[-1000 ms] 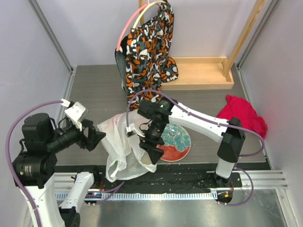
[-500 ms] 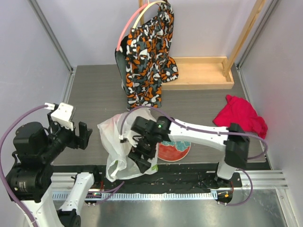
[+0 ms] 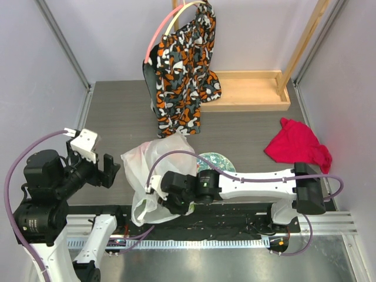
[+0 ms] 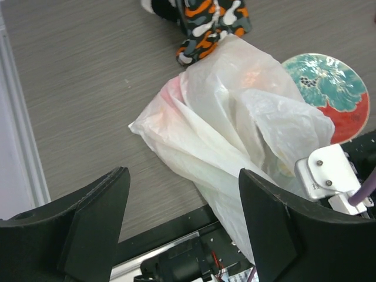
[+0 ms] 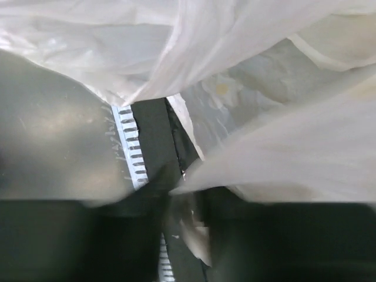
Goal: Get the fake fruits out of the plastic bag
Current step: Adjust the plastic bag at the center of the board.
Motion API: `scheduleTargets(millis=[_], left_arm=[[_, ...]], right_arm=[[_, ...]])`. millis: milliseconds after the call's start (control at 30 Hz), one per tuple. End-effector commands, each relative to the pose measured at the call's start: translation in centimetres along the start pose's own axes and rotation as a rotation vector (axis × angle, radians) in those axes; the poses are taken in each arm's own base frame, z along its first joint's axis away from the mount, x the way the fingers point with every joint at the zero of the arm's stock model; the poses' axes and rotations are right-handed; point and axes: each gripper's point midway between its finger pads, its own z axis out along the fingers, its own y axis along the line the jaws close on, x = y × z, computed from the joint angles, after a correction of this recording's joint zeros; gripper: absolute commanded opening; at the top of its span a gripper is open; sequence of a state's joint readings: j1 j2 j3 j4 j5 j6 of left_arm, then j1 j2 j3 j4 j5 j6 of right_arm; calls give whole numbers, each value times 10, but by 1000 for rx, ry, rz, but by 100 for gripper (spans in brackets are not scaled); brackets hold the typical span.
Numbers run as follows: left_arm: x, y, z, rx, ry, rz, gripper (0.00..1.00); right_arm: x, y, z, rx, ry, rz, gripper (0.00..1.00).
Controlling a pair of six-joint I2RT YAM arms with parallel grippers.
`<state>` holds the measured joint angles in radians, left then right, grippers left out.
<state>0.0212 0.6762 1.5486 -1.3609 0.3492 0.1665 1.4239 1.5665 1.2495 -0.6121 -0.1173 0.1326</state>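
Observation:
The plastic bag (image 3: 154,170) lies crumpled at the table's near edge, left of the floral plate (image 3: 214,160). The fake fruits show only as faint peach and pink tints (image 4: 254,75) through the film. My right gripper (image 3: 169,200) reaches low into the bag's near side. In the right wrist view its dark jaws (image 5: 185,217) are pinched together on a fold of the plastic bag (image 5: 264,70). My left gripper (image 3: 108,170) hovers left of the bag, apart from it. Its fingers (image 4: 94,217) stand wide open with nothing between them, above the bare table.
A patterned cloth bag (image 3: 182,64) hangs at the back centre. A wooden tray (image 3: 247,91) sits at the back right, and a red cloth (image 3: 296,144) lies by the right wall. The plate (image 4: 326,82) is mostly hidden under my right arm in the top view. A black rail (image 3: 229,220) runs along the near edge.
My right gripper swung down and left into the bag's near side and closed on the film. My left gripper pulled back left, away from the bag, still open.

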Motion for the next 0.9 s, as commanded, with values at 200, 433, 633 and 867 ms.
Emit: scheduleTargets(millis=[200,433,633,867], left_arm=[[27,-86,-29,514,76,69,96],[21,-81,3,517,67,-68,98],[32,-70,46,566,174,-126,91],[59,-96,77,763,382,-42,87]], right_arm=[[-122,-87,-115,61,-405,157,1],[-143,-108,-112,6,-465,292,1],[-172,-162,-109,42,-515,360,1],[-206,-226,-124,105,-600,419,1]])
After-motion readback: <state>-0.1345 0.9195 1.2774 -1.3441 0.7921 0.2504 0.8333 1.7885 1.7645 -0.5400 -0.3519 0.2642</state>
